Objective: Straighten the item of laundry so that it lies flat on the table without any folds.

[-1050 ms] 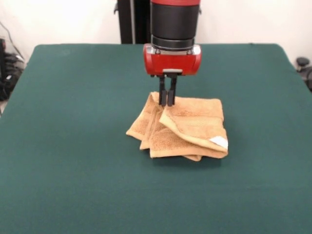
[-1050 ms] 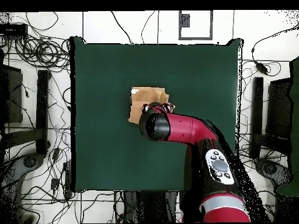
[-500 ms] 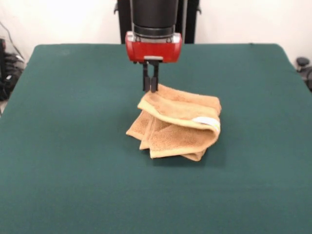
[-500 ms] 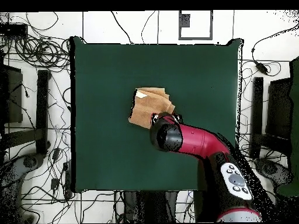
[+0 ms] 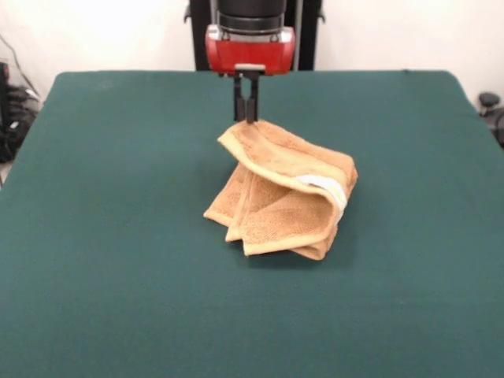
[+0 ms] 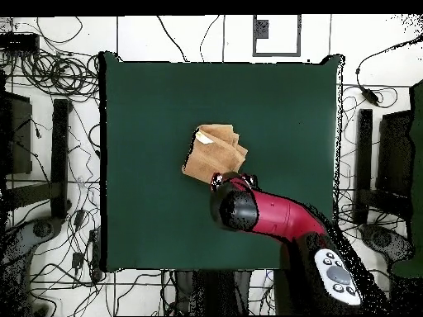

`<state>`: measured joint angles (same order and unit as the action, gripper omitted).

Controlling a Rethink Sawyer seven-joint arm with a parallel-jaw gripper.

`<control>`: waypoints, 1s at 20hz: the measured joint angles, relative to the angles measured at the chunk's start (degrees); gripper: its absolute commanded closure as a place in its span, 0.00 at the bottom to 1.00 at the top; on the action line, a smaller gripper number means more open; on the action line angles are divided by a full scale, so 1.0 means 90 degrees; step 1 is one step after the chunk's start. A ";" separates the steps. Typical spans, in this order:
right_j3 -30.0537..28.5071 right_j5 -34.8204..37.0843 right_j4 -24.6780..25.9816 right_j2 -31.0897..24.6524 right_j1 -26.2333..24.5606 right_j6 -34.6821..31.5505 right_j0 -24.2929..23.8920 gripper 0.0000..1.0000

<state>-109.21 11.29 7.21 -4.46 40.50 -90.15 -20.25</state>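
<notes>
The item of laundry (image 5: pixel 283 193) is an orange-tan terry towel, folded over itself in several layers near the middle of the green table (image 5: pixel 110 236). A white tag shows on its right fold. My gripper (image 5: pixel 246 118) is shut on the towel's upper edge and holds that edge lifted above the pile. In the overhead view the towel (image 6: pixel 213 151) lies just above the red arm, which hides the gripper.
Cables and dark equipment (image 6: pixel 49 165) surround the table on the floor. The red arm (image 6: pixel 273 216) reaches over the table's lower right part in the overhead view.
The gripper has risen and pulled back toward the table's far side with the towel's edge in it. The top fold has lifted and peeled back, and the white tag has swung up.
</notes>
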 measured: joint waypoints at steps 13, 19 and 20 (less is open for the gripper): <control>-0.0459 -0.0010 0.0000 0.0001 0.0523 0.0000 0.0115 1.00; -0.0770 -0.0017 0.0000 -0.0004 0.0814 -0.0001 0.0245 1.00; -0.0835 -0.0017 -0.0001 -0.0003 0.0856 -0.0001 0.0244 1.00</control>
<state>-116.73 11.14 7.20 -4.48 48.20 -90.17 -18.05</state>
